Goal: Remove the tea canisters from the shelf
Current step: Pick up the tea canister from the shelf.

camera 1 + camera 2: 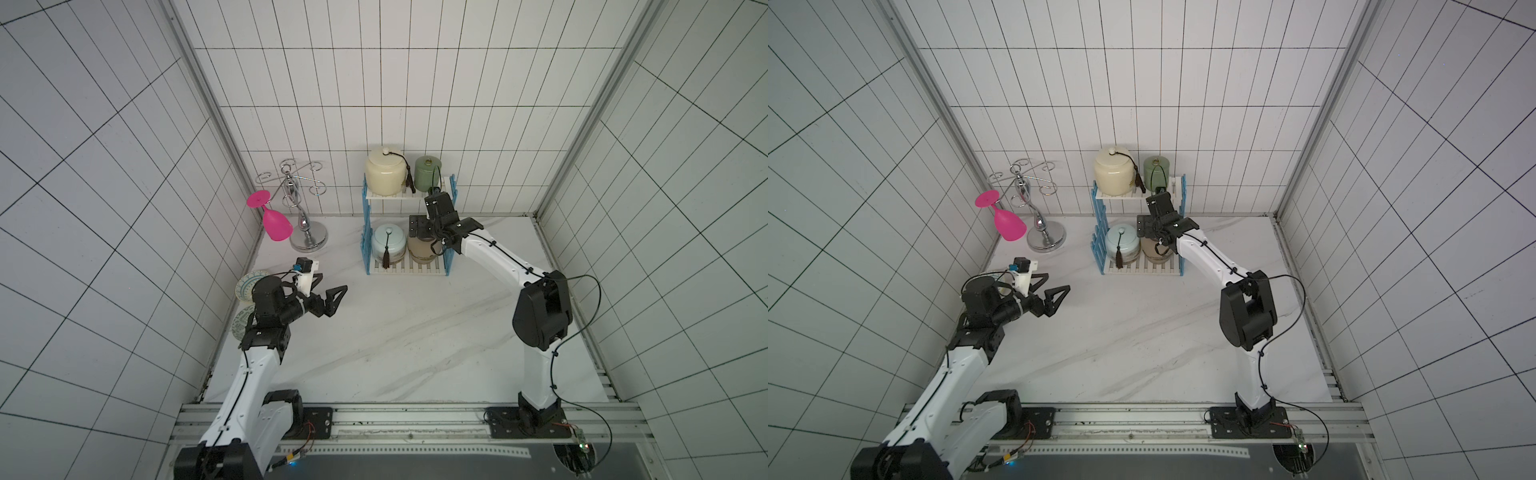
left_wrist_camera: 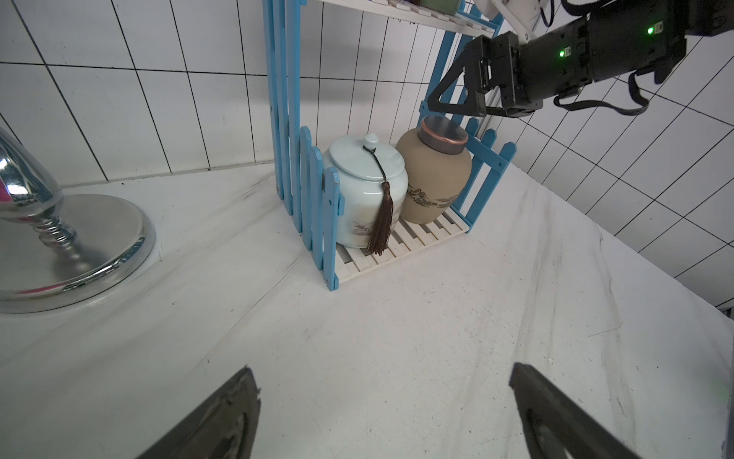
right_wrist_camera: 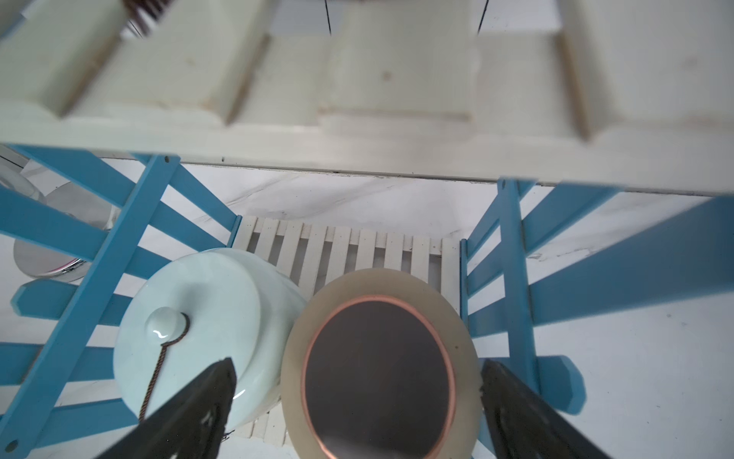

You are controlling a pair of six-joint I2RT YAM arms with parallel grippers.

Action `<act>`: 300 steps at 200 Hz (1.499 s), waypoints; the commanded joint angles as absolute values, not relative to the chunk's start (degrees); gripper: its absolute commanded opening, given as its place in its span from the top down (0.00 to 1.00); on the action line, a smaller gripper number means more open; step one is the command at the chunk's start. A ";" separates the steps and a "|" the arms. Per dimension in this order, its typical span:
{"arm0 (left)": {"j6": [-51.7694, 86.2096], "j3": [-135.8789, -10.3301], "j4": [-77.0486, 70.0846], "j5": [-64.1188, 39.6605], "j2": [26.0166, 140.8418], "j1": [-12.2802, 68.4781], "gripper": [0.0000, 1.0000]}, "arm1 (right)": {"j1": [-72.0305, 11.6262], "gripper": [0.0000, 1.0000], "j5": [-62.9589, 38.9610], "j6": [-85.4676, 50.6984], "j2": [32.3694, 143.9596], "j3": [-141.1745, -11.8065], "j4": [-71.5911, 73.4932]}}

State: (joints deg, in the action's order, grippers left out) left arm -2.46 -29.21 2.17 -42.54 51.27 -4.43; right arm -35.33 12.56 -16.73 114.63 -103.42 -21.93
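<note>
White tiled walls (image 1: 104, 166) stand around a marble table (image 1: 395, 332). The blue shelf (image 1: 366, 249) at the back holds all four tea canisters (image 1: 384, 176). The right gripper (image 3: 357, 365), fingers (image 3: 206, 397) wide apart, hangs over the tan canister (image 2: 435, 179), maybe not touching; top views hide its lid (image 2: 443, 133). The left gripper (image 1: 332, 283) is spread too.
</note>
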 commanded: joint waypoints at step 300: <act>-2.72 -28.56 2.11 -43.27 50.60 -4.22 0.01 | -35.68 0.09 14.96 -14.98 116.18 -90.70 -9.32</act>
